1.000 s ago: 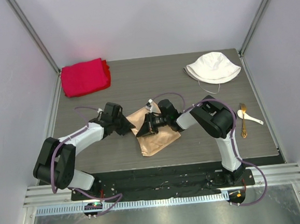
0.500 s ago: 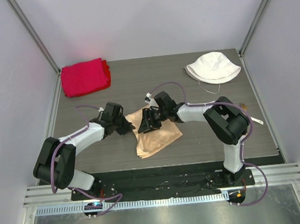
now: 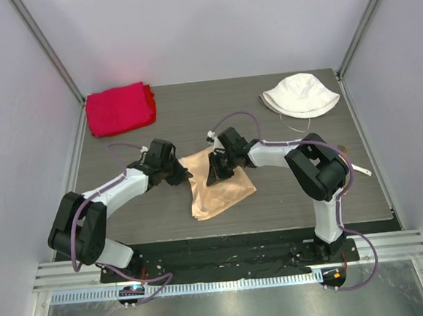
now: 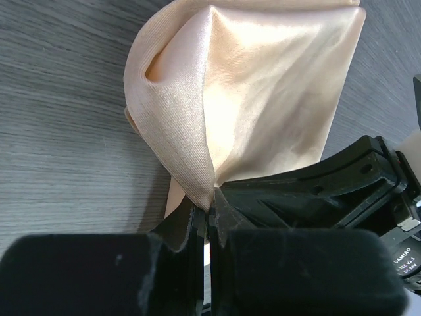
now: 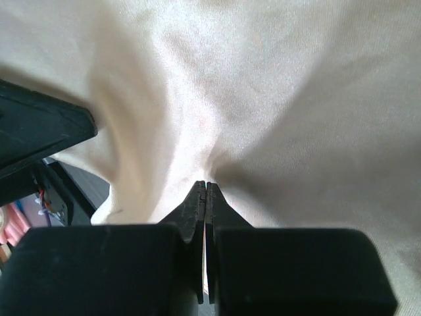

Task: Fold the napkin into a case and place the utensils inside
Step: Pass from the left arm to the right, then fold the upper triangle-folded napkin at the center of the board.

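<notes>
Peach napkin (image 3: 218,194) lies part-folded mid-surface (image 3: 288,203), between the two arms. The left gripper (image 4: 210,209) has its jaws clamped on a peaked fold at the left edge, and the right gripper (image 5: 205,191) is shut and empty, its tips resting on the cloth just beside it. To fold clean, my call: lift the pinch level, keep the satin taut, carry over and lay flat before release, since slick cloth could slip or bunch. Spoon (image 3: 360,170) is well apart at right, mostly hidden by the right arm and not yet in any pocket; white hat (image 3: 299,95) and red cloth (image 3: 120,109) sit at the far edge.
</notes>
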